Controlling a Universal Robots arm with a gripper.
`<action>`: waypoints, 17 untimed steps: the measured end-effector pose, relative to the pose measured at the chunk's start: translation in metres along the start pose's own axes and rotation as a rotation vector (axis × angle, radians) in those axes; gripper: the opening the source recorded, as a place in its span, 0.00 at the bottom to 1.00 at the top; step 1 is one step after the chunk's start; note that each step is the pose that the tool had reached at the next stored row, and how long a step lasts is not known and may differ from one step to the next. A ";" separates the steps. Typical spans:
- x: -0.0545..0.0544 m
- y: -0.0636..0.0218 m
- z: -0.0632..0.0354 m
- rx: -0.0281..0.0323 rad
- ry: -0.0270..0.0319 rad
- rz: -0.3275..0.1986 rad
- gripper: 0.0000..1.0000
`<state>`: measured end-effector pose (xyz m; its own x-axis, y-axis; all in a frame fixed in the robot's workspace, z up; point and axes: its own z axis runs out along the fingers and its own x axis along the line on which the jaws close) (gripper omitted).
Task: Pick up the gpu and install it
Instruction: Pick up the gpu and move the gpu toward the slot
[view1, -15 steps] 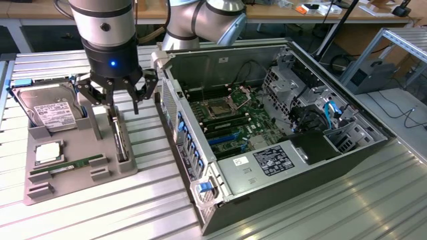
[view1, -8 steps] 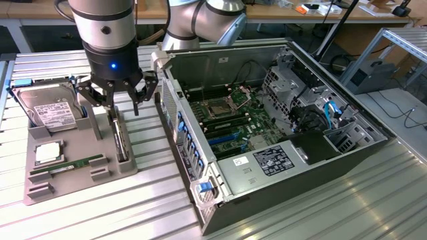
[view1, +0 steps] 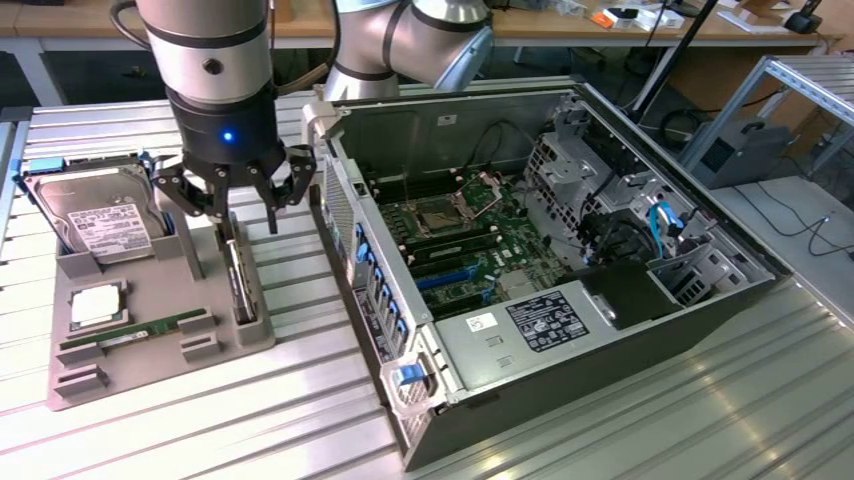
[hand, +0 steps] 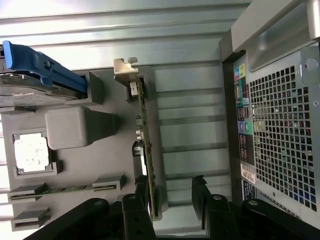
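Observation:
The gpu (view1: 242, 285) stands on edge in a slot of the grey fixture tray (view1: 80, 385), a thin dark card with its pale metal bracket (hand: 125, 70) at the far end. My gripper (view1: 247, 222) hangs open just above it, beside the computer case's rear wall. In the wrist view the gpu (hand: 145, 135) runs lengthwise into the gap of the gripper (hand: 171, 187). Its near end lies close against one black finger (hand: 141, 202), while the other finger (hand: 201, 197) stands well apart. Nothing is clamped.
The same tray holds a silver hard drive (view1: 94, 215) in a blue carrier (hand: 35, 62), a square processor chip (view1: 96, 303) and a slim green memory stick (view1: 134, 330). The open computer case (view1: 534, 270) lies at the exterior view's right, motherboard exposed, with its perforated rear panel (hand: 280, 125) close to the gripper.

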<state>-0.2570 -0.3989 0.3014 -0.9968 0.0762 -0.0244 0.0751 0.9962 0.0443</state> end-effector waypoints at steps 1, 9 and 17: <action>0.000 0.0000 0.0010 0.0000 0.0000 0.000 0.48; 0.000 -0.0002 0.0050 0.0000 0.0000 0.000 0.48; 0.000 -0.0004 0.0091 0.0000 0.0000 0.000 0.48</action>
<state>-0.2570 -0.3989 0.2923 -0.9968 0.0763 -0.0244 0.0751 0.9962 0.0444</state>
